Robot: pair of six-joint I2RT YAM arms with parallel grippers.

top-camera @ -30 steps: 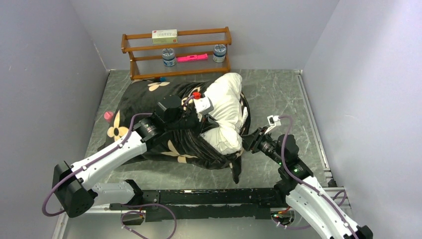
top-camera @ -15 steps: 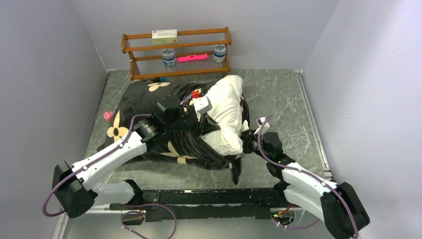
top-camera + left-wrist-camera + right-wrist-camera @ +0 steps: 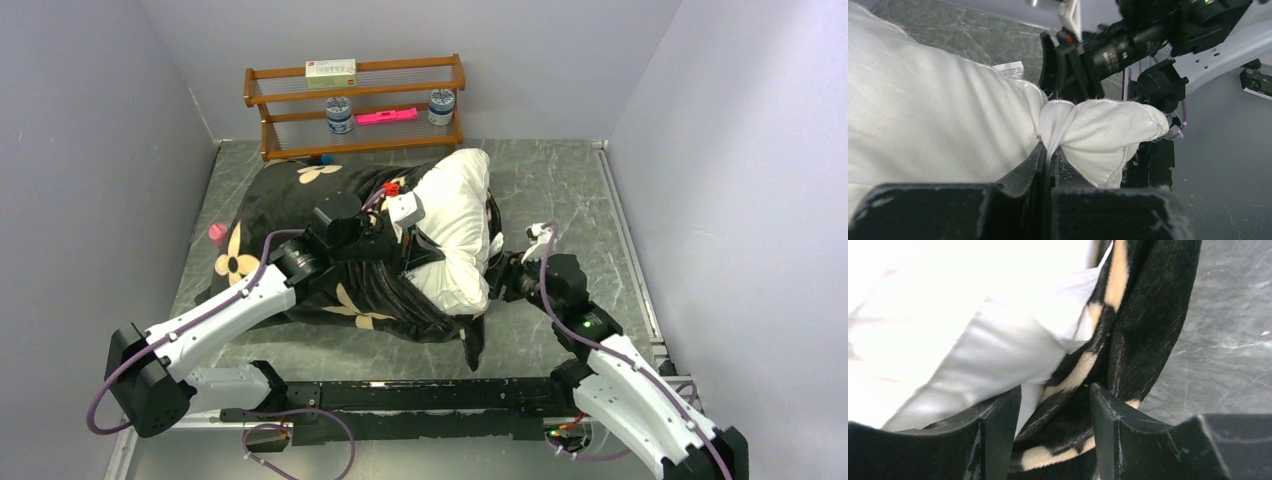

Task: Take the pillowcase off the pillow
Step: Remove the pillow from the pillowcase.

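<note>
White pillow [image 3: 455, 200] bulged from the flowered black pillowcase [image 3: 283, 200].
Left fingers [image 3: 1024, 172] clamped pillow fabric; right fingers [image 3: 998, 426] stood apart astride the pillowcase edge.

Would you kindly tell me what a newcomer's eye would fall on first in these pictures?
A plump white pillow bulges partly out of a black, flower-printed pillowcase in the middle of the table. The left gripper is shut on a fold of the pillow near its corner. The right gripper stands open astride the pillowcase's edge on the pillow's near right side.
</note>
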